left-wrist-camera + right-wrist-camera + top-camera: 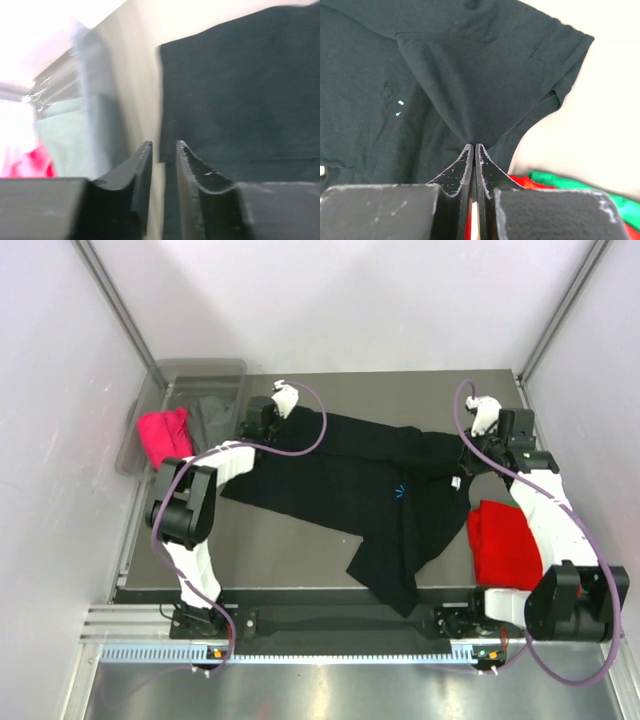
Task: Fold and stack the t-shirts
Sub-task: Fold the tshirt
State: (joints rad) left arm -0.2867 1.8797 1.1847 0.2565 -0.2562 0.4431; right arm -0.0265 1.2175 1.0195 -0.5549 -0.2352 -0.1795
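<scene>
A large black t-shirt (340, 480) lies spread and crumpled across the table, its blue starburst mark (400, 490) near the middle. My right gripper (468, 462) is shut on a fold of it by the right sleeve; in the right wrist view the cloth (460, 65) tents up to the gripper (472, 146). My left gripper (258, 425) is at the shirt's far left corner. In the left wrist view it (164, 144) stands narrowly open over the shirt's edge (240, 85), bare table showing in the gap. A folded red shirt (503, 540) lies at the right.
A translucent tub (200, 368) stands at the far left, holding a pink shirt (163, 433) and a grey shirt (212, 418). In the right wrist view a green shirt (580, 192) lies with the red one (520, 180). White walls close in on three sides.
</scene>
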